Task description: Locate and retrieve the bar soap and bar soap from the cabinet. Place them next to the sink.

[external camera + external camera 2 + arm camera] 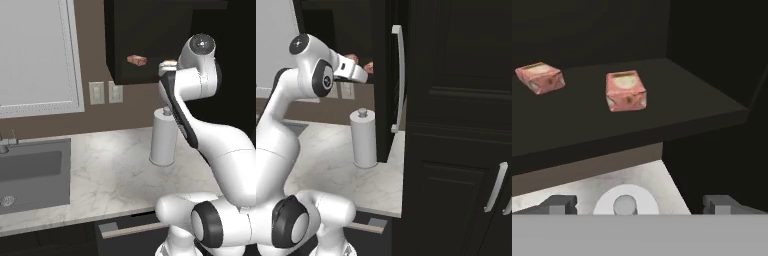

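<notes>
Left base view, arm raised toward the cabinet (150,40), one soap (136,60) on its shelf, sink (30,172) in the worktop (120,175), right base view, forearm level above the towel roll (364,139), hand view, jaws (639,204) wide open and empty, two soaps (625,90) apart on the shelf (677,100).

Two bar soaps on cabinet (150,40) shelf (662,110), both lying flat, well apart from each other. Nearer bar soap (625,90): reddish-pink block, paler top face, mid-shelf, short end toward shelf front edge. Farther bar soap (540,77): same look, turned at angle, further along shelf. Cabinet: black, boxy, wall-mounted, open. Sink (30,172): dark grey recessed basin, round drain, set in marble surface (120,175), well below cabinet and off to its side.
</notes>
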You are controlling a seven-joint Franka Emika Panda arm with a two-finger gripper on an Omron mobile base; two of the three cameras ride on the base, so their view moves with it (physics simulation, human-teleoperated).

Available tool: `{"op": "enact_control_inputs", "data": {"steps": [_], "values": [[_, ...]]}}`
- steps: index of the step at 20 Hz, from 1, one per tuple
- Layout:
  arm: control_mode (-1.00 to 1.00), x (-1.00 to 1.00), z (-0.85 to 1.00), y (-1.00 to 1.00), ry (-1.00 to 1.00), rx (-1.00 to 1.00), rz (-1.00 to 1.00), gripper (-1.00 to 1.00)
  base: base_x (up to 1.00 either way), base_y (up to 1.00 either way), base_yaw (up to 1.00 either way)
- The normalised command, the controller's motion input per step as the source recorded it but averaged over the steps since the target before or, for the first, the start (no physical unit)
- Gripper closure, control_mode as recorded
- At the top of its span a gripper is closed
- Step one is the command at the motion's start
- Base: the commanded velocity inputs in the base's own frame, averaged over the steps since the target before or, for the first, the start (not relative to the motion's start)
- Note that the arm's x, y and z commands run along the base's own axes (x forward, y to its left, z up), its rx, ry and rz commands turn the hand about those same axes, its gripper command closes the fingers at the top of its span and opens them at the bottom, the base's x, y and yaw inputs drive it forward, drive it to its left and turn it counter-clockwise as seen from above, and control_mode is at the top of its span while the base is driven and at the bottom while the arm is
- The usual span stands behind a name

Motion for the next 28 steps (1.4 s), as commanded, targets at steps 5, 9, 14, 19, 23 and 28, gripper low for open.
{"op": "enact_control_inputs", "data": {"steps": [5, 9, 14, 19, 23, 28], "values": [[-1.0, 0.47, 0.04, -0.17, 0.02, -0.02, 0.0, -1.0, 0.0, 0.0, 0.0], [-1.0, 0.39, 0.04, -0.11, 0.03, -0.03, 0.0, -1.0, 0.0, 0.0, 0.0], [-1.0, 0.25, 0.0, 0.0, 0.03, -0.04, 0.0, -1.0, 0.0, 0.0, 0.0], [-1.0, 0.23, 0.0, -0.05, 0.0, -0.01, 0.0, -1.0, 0.0, 0.0, 0.0], [-1.0, 0.25, -0.02, -0.17, 0.0, 0.0, -0.02, -1.0, 0.0, 0.0, 0.0], [-1.0, 0.28, -0.04, -0.1, 0.0, 0.0, 0.0, -1.0, 0.0, 0.0, 0.0]]}}
